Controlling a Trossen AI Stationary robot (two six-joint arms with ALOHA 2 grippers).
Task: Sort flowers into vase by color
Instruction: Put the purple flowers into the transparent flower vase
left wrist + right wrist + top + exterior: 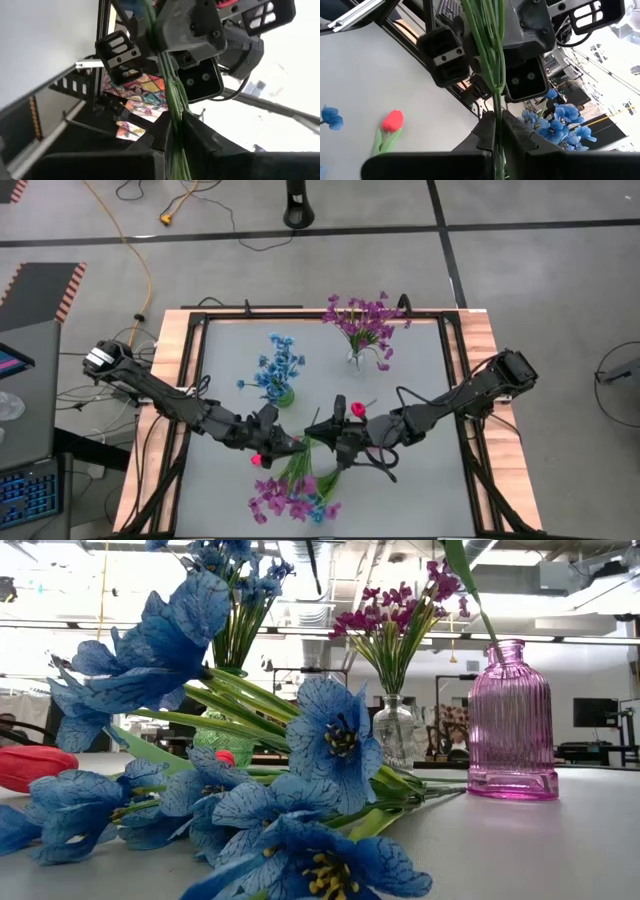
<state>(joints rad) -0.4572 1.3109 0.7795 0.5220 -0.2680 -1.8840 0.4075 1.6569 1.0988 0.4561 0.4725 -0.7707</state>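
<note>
On the bench (420, 380), the left arm reaches in from the left edge, and the left gripper (283, 446) is closed on a bundle of green stems (172, 100) near the middle of the front half. A pink-red bud (260, 460) lies just beside it. The stems belong to a loose bunch of purple flowers (295, 498) whose heads are held up over the front edge. Behind, a green vase of blue flowers (277, 370) stands left of centre. The right gripper (330, 442), reaching in from the right edge, is clamped on the same stems, facing the left one closely. A pink glass vase (357, 411) stands beneath the right arm, and a clear vase of purple flowers (360, 325) stands near the back edge.
</note>
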